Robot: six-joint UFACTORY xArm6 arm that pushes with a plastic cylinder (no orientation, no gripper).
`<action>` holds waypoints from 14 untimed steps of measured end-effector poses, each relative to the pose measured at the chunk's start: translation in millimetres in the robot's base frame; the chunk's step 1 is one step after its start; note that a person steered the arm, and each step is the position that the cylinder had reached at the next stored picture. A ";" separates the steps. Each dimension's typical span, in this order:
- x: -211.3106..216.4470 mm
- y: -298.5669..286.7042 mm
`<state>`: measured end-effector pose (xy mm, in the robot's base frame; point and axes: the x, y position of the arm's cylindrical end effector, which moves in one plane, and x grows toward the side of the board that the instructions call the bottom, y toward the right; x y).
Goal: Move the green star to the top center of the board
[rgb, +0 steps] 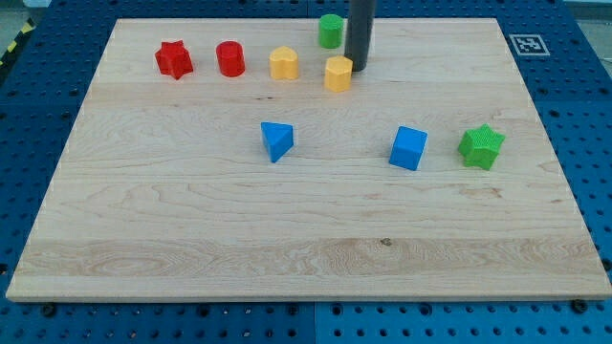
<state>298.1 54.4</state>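
Note:
The green star (481, 146) lies at the view's right, in the middle band of the wooden board (191, 239). A blue cube (409, 148) sits just to its left. My tip (358, 68) is at the view's top centre, touching or nearly touching the right side of a yellow block (338, 73). A green cylinder (331, 31) stands just up and left of the rod. The tip is far from the green star, up and to its left.
A red star (174, 59), a red cylinder (230, 58) and a second yellow block (284, 63) line up along the view's top left. A blue triangular block (276, 140) lies near the board's centre. A marker tag (529, 44) sits off the top right corner.

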 end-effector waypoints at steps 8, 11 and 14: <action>173.4 203.1; 185.6 173.2; 171.5 153.1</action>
<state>469.5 207.5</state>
